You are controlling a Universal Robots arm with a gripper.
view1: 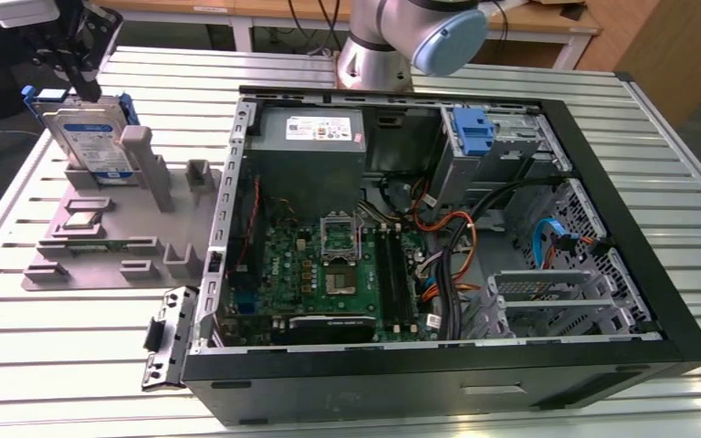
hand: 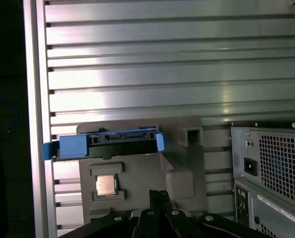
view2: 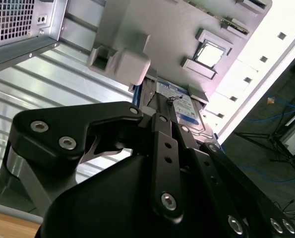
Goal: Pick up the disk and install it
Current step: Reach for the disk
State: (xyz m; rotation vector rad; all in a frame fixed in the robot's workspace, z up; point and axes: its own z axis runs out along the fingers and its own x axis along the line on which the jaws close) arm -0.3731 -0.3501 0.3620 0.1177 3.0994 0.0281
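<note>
slatted metal table [view1: 58, 347], disk [view1: 88, 137] upright in grey holder [view1: 95, 246], lower edge hidden

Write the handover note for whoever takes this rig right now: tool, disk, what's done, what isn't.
Tool: down at the top edge of the disk; shut, with no grip on it.
Disk: stands upright in a slot of the grey fixture, which lies on the slatted metal table to the exterior view's left of the open computer case.
Done: tool brought near the disk.
Not done: disk is not lifted out of the fixture and not installed in the case.
</note>
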